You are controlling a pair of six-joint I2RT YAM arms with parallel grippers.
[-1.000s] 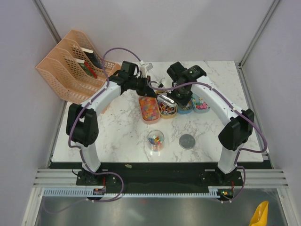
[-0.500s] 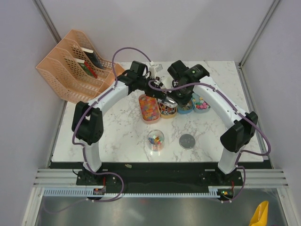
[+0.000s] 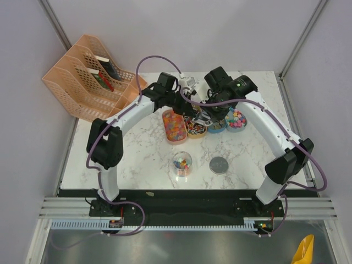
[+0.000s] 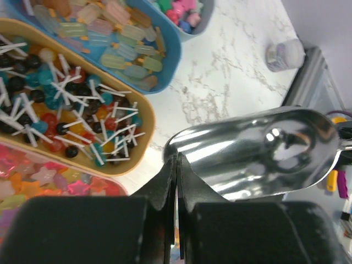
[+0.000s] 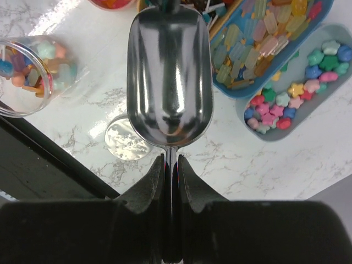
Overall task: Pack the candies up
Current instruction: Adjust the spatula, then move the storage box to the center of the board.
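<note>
While pinching the empty scoop (image 5: 169,77) with the right pincer (image 5: 171,162), swung the pressed-together left pincer (image 4: 177,165) toward three o'clock to its lip, candies (image 4: 66,118) not yet scooped.

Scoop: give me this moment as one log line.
scoop empty | right fingers shut on its handle | left fingers shut by its rim | jar part-filled, open
</note>
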